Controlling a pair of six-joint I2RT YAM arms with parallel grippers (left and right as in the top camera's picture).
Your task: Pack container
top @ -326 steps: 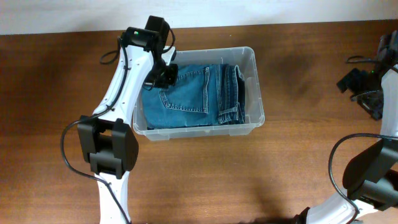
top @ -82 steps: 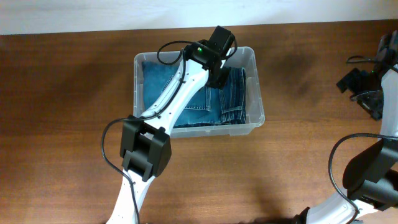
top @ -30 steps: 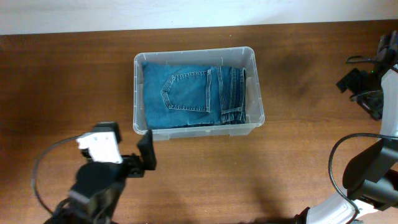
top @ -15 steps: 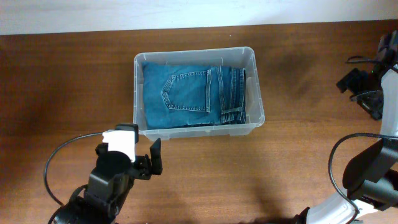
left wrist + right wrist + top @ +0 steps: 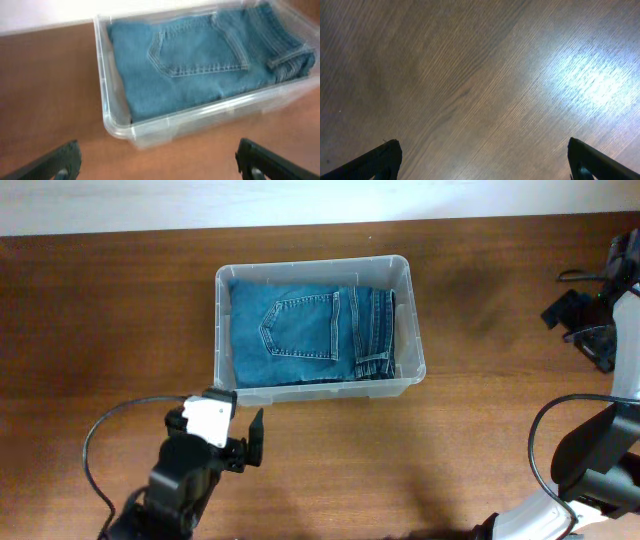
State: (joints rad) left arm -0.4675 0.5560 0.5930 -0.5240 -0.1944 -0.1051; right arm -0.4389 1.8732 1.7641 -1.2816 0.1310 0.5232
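The container [image 5: 413,300] is a clear plastic bin at the middle back of the wooden table. Folded blue jeans [image 5: 305,335] lie flat inside it, back pocket up. My left gripper [image 5: 243,445] hovers over the table just in front of the bin's front left corner, open and holding nothing. In the left wrist view the container [image 5: 101,85] and jeans [image 5: 200,65] fill the upper frame, beyond my open left gripper [image 5: 160,167]. My right gripper [image 5: 585,330] stays at the far right edge. The right wrist view shows the right gripper [image 5: 485,165] open over bare wood.
Brown wooden table [image 5: 480,440] all around the bin. A pale wall strip runs along the back edge [image 5: 120,205]. The left arm's cable [image 5: 100,445] loops at the front left. The right arm's base [image 5: 600,460] sits at the front right.
My left arm, out of the bin, has moved towards the table's front, nearer the bin's front left corner. The jeans, the bin and the right arm have not moved.
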